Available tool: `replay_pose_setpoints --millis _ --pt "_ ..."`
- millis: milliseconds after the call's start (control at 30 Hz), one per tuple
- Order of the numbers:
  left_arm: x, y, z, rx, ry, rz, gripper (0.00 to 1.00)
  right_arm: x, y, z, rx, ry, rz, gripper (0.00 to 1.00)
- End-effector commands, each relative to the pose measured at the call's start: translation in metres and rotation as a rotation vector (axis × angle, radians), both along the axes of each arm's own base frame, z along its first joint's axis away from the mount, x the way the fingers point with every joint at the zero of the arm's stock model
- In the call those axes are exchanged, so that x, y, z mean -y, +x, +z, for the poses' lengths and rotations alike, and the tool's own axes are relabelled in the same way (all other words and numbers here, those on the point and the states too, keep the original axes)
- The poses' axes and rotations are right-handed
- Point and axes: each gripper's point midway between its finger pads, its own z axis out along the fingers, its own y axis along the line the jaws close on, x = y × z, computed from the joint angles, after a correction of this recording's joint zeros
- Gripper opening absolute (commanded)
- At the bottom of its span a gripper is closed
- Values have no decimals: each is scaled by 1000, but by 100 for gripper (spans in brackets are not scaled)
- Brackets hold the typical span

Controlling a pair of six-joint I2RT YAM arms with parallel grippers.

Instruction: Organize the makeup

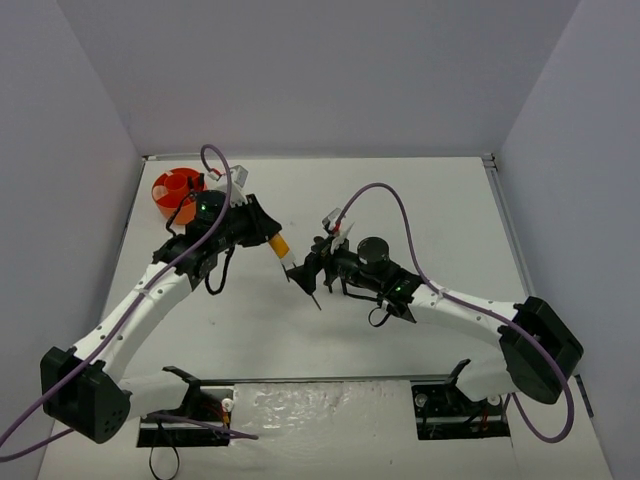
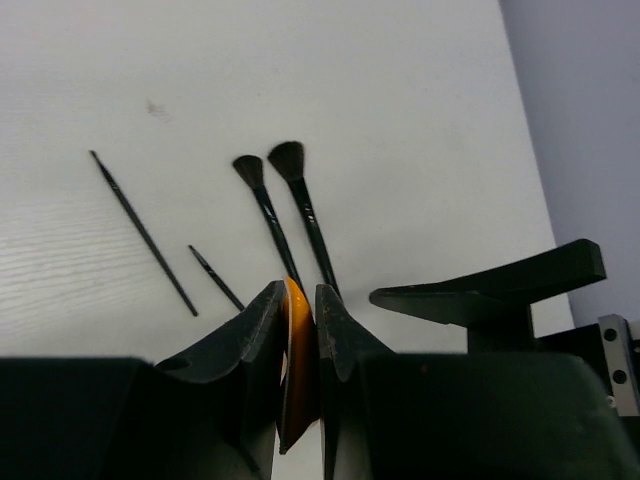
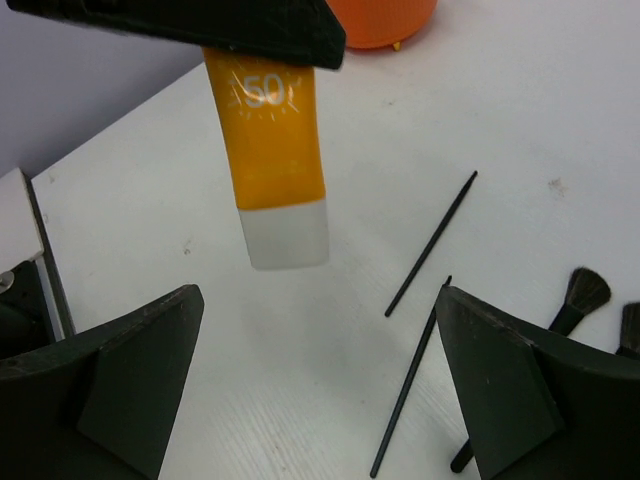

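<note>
My left gripper (image 1: 268,235) is shut on the orange-white tube (image 1: 280,247), which hangs white end down above the table. In the left wrist view the tube (image 2: 297,340) is pinched between the fingers of the left gripper (image 2: 298,292). My right gripper (image 3: 318,295) stands wide open just below the tube (image 3: 270,170) and touches nothing. Two black brushes (image 2: 262,205) (image 2: 306,205) and two thin black pencils (image 2: 140,230) (image 2: 215,277) lie on the table under both grippers. The pencils (image 3: 432,243) (image 3: 410,380) also show in the right wrist view.
The orange round holder (image 1: 176,192) stands at the back left, behind the left arm, and its base (image 3: 380,22) shows at the top of the right wrist view. Grey walls close in the white table (image 1: 440,210) on three sides.
</note>
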Motion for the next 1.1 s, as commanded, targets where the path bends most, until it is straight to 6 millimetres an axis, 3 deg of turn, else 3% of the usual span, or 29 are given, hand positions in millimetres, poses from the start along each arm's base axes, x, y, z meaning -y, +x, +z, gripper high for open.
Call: replay_pose_setpoints --millis 0,267,533,767,867,1067 --pt "-50 33 47 161 134 216 0 23 21 37 102 19 -133 100" --pt "-169 75 57 137 204 683 0 72 45 14 60 -69 -412 100" --pt "-262 102 62 109 230 1095 0 73 52 -5 2 -57 -435 100" --pt "-308 137 53 111 191 1292 0 77 57 -12 -24 -52 -431 100" --pt "-321 153 36 75 210 1330 0 79 59 -15 -34 -54 -436 100" --pt "-340 174 23 85 193 1387 0 84 64 -21 -52 -51 -439 100"
